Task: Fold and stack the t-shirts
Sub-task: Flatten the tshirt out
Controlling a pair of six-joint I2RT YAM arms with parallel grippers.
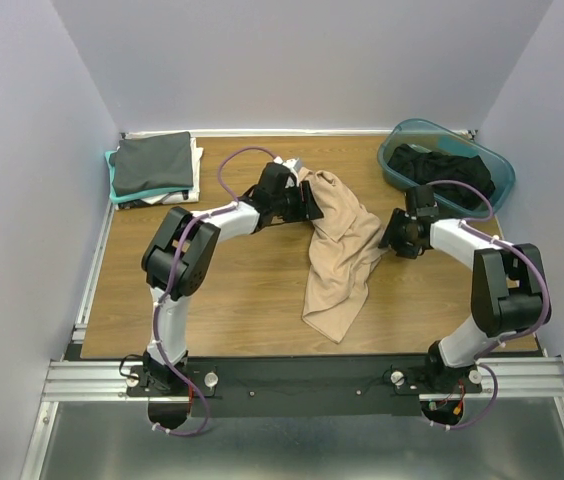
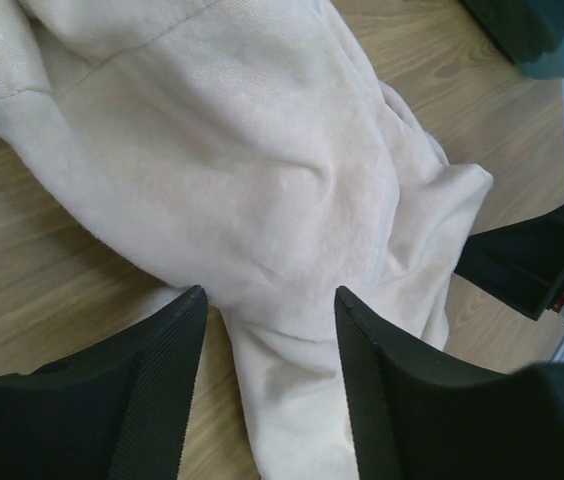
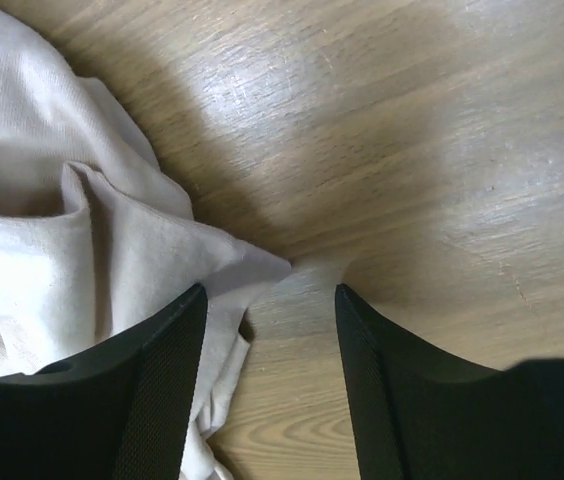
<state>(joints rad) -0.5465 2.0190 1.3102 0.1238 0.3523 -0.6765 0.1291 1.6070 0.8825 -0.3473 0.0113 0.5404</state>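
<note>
A tan t-shirt [image 1: 340, 250] lies crumpled in a long heap on the middle of the wooden table. My left gripper [image 1: 310, 205] is open at its upper left edge; in the left wrist view the cloth [image 2: 262, 180] runs between the spread fingers [image 2: 162, 380]. My right gripper [image 1: 386, 238] is open at the shirt's right edge; in the right wrist view a point of cloth [image 3: 112, 250] lies by the left finger [image 3: 152, 390], over bare wood. Folded shirts, dark grey on top with teal and white below [image 1: 152, 165], are stacked at the back left. A black shirt [image 1: 442, 168] lies in the tub.
A teal plastic tub [image 1: 497, 180] stands at the back right corner, just behind my right arm. The table [image 1: 242, 290] is walled by white panels on three sides. A metal rail runs along the near edge.
</note>
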